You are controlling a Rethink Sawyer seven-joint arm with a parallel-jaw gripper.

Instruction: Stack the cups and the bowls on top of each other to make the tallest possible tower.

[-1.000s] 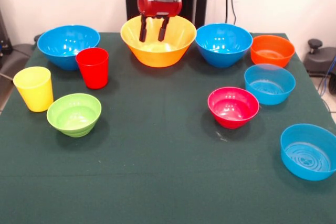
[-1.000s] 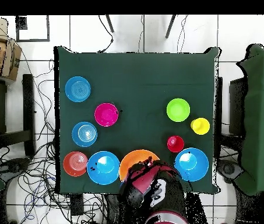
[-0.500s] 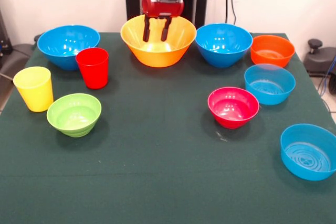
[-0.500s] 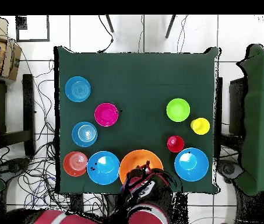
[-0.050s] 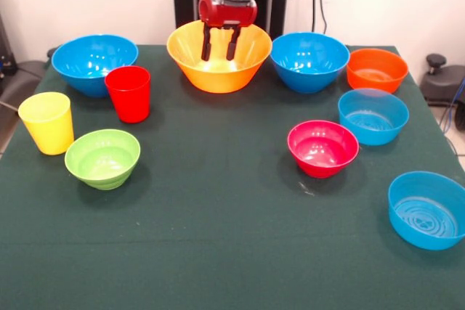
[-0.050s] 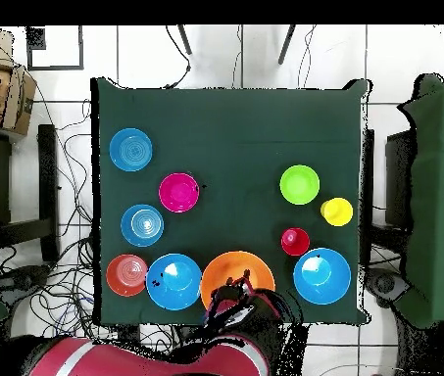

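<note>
Bowls and cups all lie apart on the green table [image 5: 218, 252], none stacked yet, so the tower is not begun. At the far middle stands the big yellow-orange bowl [image 5: 247, 63], and the gripper [image 5: 219, 43] hangs over its hollow with its two dark fingers spread and nothing between them. Flanking that bowl are two deep blue bowls [image 5: 93, 62] [image 5: 310, 60], and beside the second of them sits the orange bowl [image 5: 376, 69]. In front of the orange one lies a paler blue bowl [image 5: 373, 115], another paler blue bowl [image 5: 427, 210] rests near the table's edge, and the pink-red bowl [image 5: 322, 147] stands between them and the middle. On the other side are the red cup [image 5: 129, 94], the yellow cup [image 5: 47, 122] and the light green bowl [image 5: 102, 157]. By my reckoning the step in hand is choosing the first piece to lift. The next move calls for travelling to one of the deep blue bowls, closing on its rim, and carrying it onto the yellow-orange base, keeping the cups for the top.
</note>
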